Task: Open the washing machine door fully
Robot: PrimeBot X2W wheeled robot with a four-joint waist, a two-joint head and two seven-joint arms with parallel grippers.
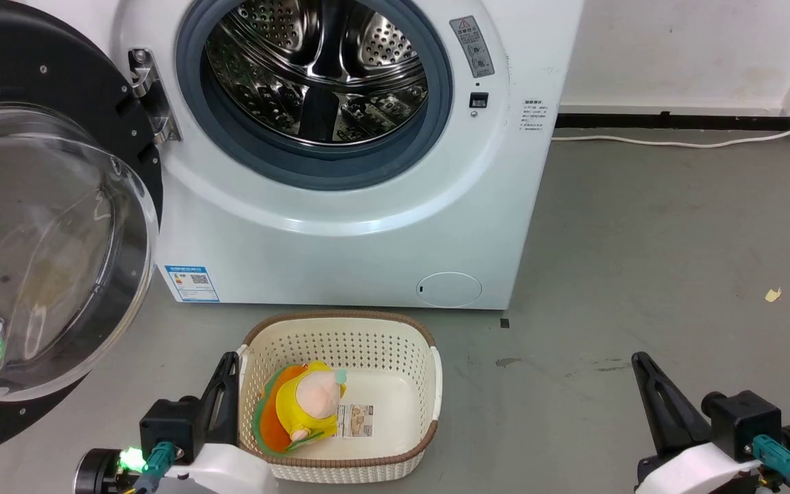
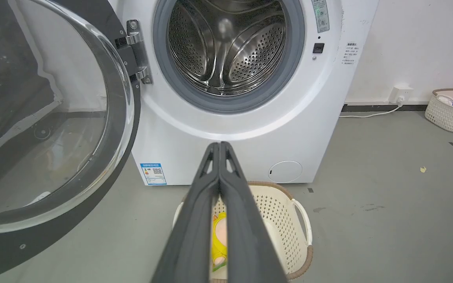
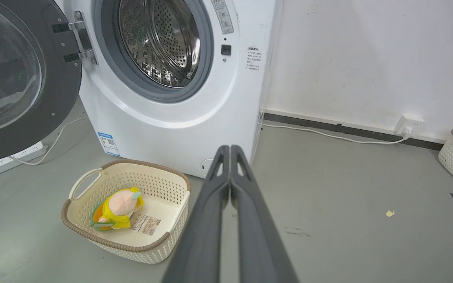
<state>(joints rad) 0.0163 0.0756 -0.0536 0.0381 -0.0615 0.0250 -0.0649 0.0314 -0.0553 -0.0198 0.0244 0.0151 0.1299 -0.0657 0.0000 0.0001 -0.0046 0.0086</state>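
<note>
**Head view:** the washing machine stands white against the wall. The washing machine door is swung wide to the machine's left on its metal hinge, with the glass bowl bulging toward the camera. The drum shows bare perforated steel inside the grey rubber rim. Just in front of the machine, a cream perforated basket with a brown rim sits on the floor. In it lie a yellow plush toy toward the left side and a small printed card just beside the toy. The left gripper lies just beside the basket's left wall, fingers pressed together and holding nothing. The right gripper is well apart to the right over the floor, likewise closed and empty.

**Left wrist view:** the closed fingers point at the machine's lower front, above the basket, and a strip of the toy's yellow shows between them. A second pale basket stands by the wall at far right; what is in it is too small to make out.

**Right wrist view:** the fingers meet tip to tip, with the basket, toy and card to their left. A white power strip lies on the floor below the door
</note>
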